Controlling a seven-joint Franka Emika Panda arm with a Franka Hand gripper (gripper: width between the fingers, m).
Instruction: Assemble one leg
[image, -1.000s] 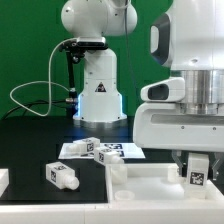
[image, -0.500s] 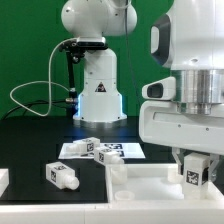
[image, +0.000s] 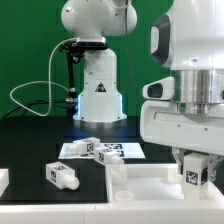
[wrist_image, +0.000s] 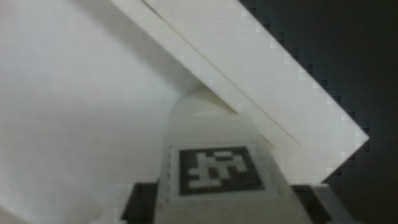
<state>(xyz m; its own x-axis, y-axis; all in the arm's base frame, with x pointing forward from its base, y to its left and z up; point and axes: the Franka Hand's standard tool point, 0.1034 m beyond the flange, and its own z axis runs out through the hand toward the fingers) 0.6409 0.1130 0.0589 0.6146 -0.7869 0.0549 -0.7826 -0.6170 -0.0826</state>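
My gripper (image: 196, 162) is shut on a white leg (image: 194, 171) with a black-and-white tag. It holds the leg upright over the right part of the large white panel (image: 150, 186). In the wrist view the held leg (wrist_image: 217, 160) points down at the panel's flat face (wrist_image: 71, 110), close to its raised rim (wrist_image: 267, 70). Dark fingers (wrist_image: 150, 205) flank the leg on both sides. Whether the leg's tip touches the panel is hidden. Three more legs lie loose: one (image: 62, 176) on the table at the exterior view's left, two (image: 88, 146) further back.
The marker board (image: 112, 151) lies flat behind the panel. The white robot base (image: 98, 85) with its cables stands at the back. A white block (image: 3, 181) sits at the exterior view's left edge.
My gripper with the leg has turned in place and has held still since. The loose legs have not moved.
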